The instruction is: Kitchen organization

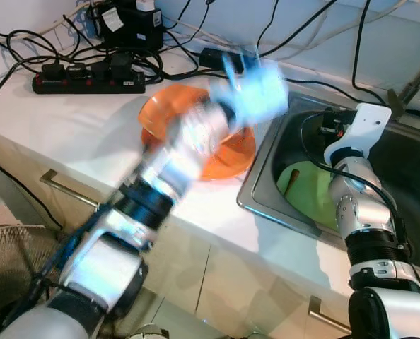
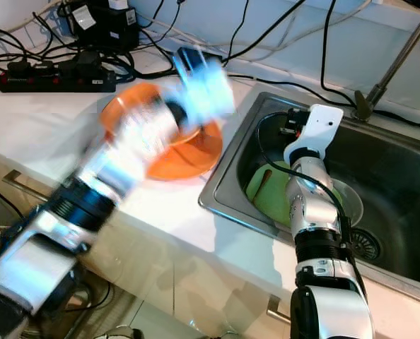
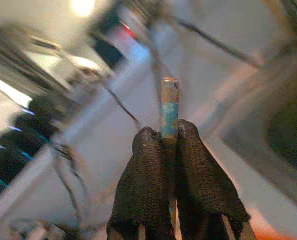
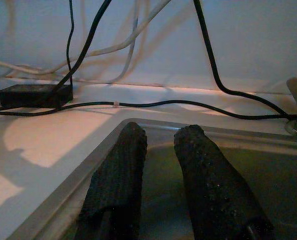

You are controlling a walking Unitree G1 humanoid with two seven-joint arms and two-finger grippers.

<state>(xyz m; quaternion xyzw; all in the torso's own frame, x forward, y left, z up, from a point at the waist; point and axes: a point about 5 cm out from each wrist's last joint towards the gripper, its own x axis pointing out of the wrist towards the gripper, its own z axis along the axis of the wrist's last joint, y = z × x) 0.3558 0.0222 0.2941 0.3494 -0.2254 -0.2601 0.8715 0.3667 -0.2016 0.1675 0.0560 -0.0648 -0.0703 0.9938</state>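
My left arm reaches over the white counter (image 1: 90, 134), smeared by motion. Its gripper (image 3: 167, 135) is shut on a thin, edge-on object with a light-blue band (image 3: 169, 107), and the gripper's white housing appears as a pale blue blur (image 1: 256, 88) above the far rim of an orange bowl (image 1: 228, 155). The bowl sits on the counter beside the sink (image 2: 228, 159). My right arm (image 1: 362, 127) leans into the sink over a green plate (image 2: 263, 191). My right gripper (image 4: 161, 137) hangs near the sink's back left corner, fingers slightly apart with nothing between them.
A black power strip (image 1: 90, 81) and tangled cables (image 1: 160, 56) lie along the back of the counter. The faucet (image 2: 390, 67) rises behind the sink, whose drain (image 2: 362, 244) is at the right. A floor fan (image 1: 12, 261) stands below the counter edge, beside cabinet drawers (image 1: 68, 191).
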